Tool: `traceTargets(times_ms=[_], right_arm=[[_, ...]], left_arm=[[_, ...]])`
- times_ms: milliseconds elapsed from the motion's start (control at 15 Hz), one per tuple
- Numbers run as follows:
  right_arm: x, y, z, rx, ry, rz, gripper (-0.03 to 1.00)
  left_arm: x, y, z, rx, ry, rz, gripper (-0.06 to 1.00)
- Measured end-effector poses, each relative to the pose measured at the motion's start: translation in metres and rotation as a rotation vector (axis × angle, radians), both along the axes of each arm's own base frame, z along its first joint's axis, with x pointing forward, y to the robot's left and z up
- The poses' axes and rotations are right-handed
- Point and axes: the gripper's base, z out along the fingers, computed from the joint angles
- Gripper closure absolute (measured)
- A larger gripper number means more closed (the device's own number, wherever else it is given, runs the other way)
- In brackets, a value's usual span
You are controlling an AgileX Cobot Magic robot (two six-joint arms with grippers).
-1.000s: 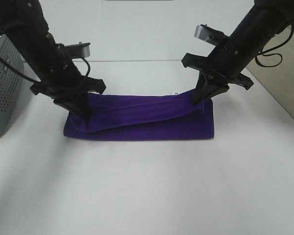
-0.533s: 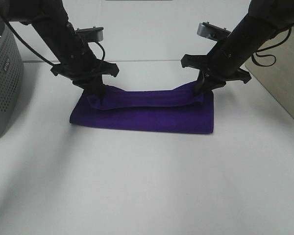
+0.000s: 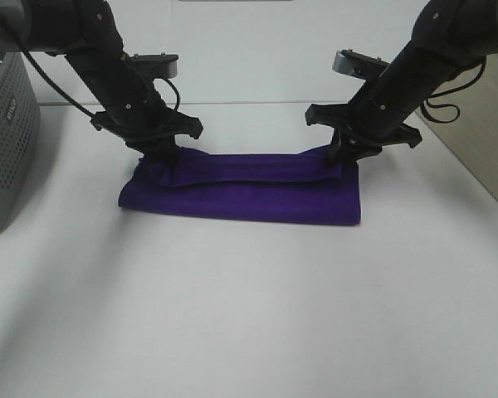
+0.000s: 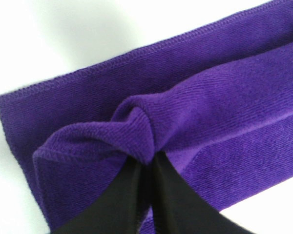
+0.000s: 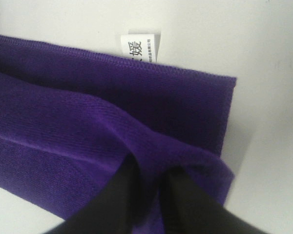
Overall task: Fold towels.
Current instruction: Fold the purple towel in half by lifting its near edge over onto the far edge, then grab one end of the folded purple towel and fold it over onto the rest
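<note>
Exterior high, towel [image 3: 249,203]: top layer is carried back, fold nearly laid
Left fingers [image 4: 122,204]: clamped on towel
Right fingers [image 5: 116,200]: ditto

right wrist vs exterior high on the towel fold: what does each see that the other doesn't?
Right wrist only: the white printed tag sticking out from the stitched edge of the purple towel, plus hem detail at that corner.
Exterior high only: the left gripper pinching the other end, the towel's full folded strip, the grey perforated basket on the left, the beige box on the right.
Both: the towel, the right gripper shut on a raised fold of it, and the white table.
</note>
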Motion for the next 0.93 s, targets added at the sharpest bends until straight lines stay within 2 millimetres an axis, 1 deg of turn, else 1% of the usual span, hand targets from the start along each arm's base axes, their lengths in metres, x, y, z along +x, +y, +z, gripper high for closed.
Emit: traceTargets(times_ms=[67, 133, 200, 267, 333, 400, 467, 533, 667, 733, 800, 933], right_arm=[[0.000, 0.000, -0.003, 0.000, 0.005, -0.003, 0.64], [0.000, 0.000, -0.003, 0.000, 0.007, -0.004, 0.47], [0.000, 0.000, -0.003, -0.008, 0.011, 0.003, 0.31], [-0.002, -0.001, -0.004, -0.018, 0.022, 0.014, 0.22], [-0.003, -0.001, -0.001, -0.020, 0.033, 0.023, 0.18], [-0.005, -0.001, 0.004, -0.021, 0.034, 0.031, 0.16], [-0.007, -0.002, 0.014, -0.026, 0.025, 0.041, 0.15], [-0.010, -0.002, 0.024, -0.027, 0.020, 0.051, 0.15], [-0.017, -0.003, 0.045, -0.021, 0.019, 0.070, 0.14], [-0.021, -0.003, 0.056, -0.017, 0.018, 0.078, 0.14], [-0.026, -0.003, 0.065, -0.014, 0.027, 0.089, 0.14], [-0.034, -0.004, 0.079, -0.009, 0.051, 0.109, 0.14]], left_arm=[[0.000, 0.002, -0.001, 0.025, -0.008, -0.011, 0.82], [0.001, 0.005, -0.001, 0.057, -0.015, -0.010, 0.72], [0.002, 0.008, -0.002, 0.097, -0.019, 0.007, 0.55], [0.002, 0.012, -0.002, 0.132, -0.020, 0.028, 0.35], [0.003, 0.015, -0.003, 0.164, -0.019, 0.038, 0.18], [0.001, 0.017, -0.004, 0.183, 0.001, 0.038, 0.06], [-0.002, 0.018, -0.004, 0.192, 0.035, 0.031, 0.00], [-0.006, 0.018, -0.001, 0.202, 0.079, -0.001, -0.02], [-0.011, 0.016, 0.003, 0.196, 0.128, -0.083, -0.03], [-0.010, 0.019, 0.004, 0.173, 0.135, -0.098, -0.03], [-0.008, 0.025, 0.006, 0.132, 0.146, -0.097, -0.03], [0.001, 0.052, 0.010, -0.028, 0.161, -0.072, -0.03]])
